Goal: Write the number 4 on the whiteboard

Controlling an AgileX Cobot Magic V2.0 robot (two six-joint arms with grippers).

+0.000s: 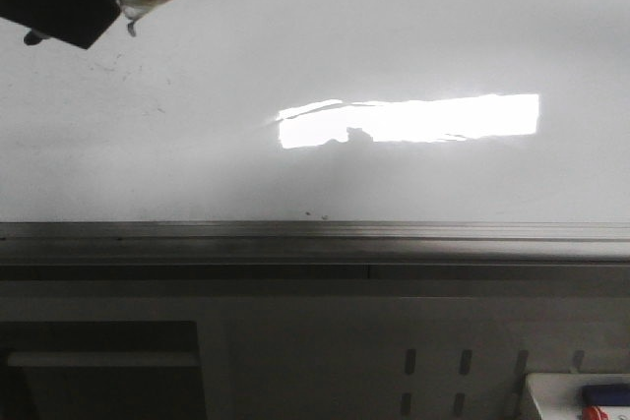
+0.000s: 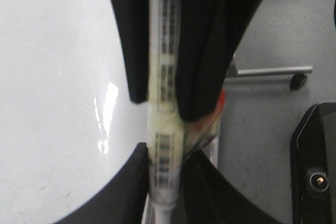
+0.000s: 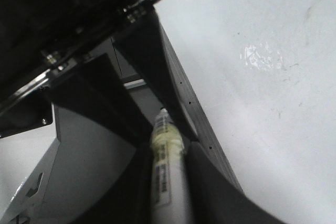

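Overhead, the left gripper (image 1: pixel 133 15) clamps a marker (image 2: pixel 164 103), the right gripper (image 3: pixel 168 150) clamps the same marker (image 3: pixel 167 166) beside the whiteboard's grey rim (image 1: pixel 315 233), white surface wide open.

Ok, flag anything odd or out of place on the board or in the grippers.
Nothing spilled or damaged. The whiteboard shows only faint smudges near its upper left and glare; no number yet. Mildly odd: the left gripper clamps a labelled marker while the right gripper holds the same marker.
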